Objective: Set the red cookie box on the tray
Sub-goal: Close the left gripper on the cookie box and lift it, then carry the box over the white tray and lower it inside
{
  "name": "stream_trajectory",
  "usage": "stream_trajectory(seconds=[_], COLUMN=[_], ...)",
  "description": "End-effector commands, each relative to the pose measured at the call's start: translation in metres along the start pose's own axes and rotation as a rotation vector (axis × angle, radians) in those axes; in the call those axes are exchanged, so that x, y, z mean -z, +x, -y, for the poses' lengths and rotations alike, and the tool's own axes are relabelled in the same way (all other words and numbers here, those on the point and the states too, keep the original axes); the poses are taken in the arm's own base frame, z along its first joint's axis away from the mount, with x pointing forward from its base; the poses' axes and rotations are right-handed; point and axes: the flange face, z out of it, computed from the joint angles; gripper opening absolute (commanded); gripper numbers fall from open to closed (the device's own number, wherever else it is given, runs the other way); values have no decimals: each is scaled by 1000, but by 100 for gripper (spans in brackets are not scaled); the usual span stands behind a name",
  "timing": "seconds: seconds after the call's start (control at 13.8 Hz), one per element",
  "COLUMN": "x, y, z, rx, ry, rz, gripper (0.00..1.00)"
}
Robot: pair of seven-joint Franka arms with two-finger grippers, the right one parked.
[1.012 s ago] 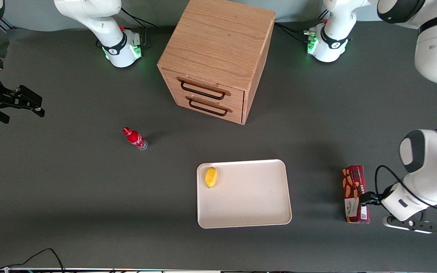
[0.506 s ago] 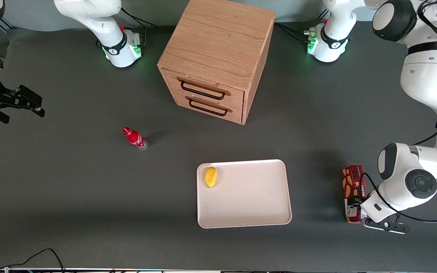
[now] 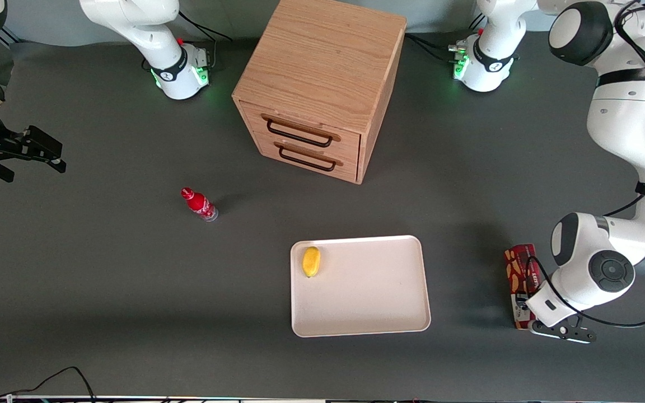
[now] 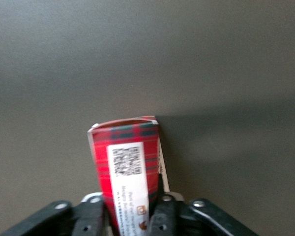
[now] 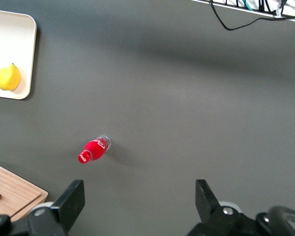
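Note:
The red cookie box (image 3: 518, 268) stands on a long narrow side on the dark table toward the working arm's end, a short gap from the cream-white tray (image 3: 367, 296). My left gripper (image 3: 529, 308) is down over the end of the box nearer the front camera, with the hand covering that end. In the left wrist view the fingers (image 4: 163, 206) press against both long sides of the red cookie box (image 4: 125, 142), so the gripper (image 4: 130, 199) is shut on it. The white label with a code square faces up.
A yellow lemon (image 3: 311, 261) sits in a corner of the tray. A small red bottle (image 3: 199, 204) lies toward the parked arm's end. The wooden drawer cabinet (image 3: 322, 84) stands farther from the front camera than the tray.
The left arm's wrist has come down over the box's near end, and the hand now covers it. The box has shifted very slightly.

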Motion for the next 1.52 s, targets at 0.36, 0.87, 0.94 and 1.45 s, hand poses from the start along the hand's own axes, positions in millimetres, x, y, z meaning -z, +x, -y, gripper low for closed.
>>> stream_trajectory(seconds=[0.36,0.87,0.94,1.45], x=[195,318,303,131], y=[12,-2,3,26], z=[-12,-174,-194,-294], rx=[77,211,213,213], ry=[-38,-98,-95,-72], rz=[-15,27,13,-65], gripper=[0,0,0,0])
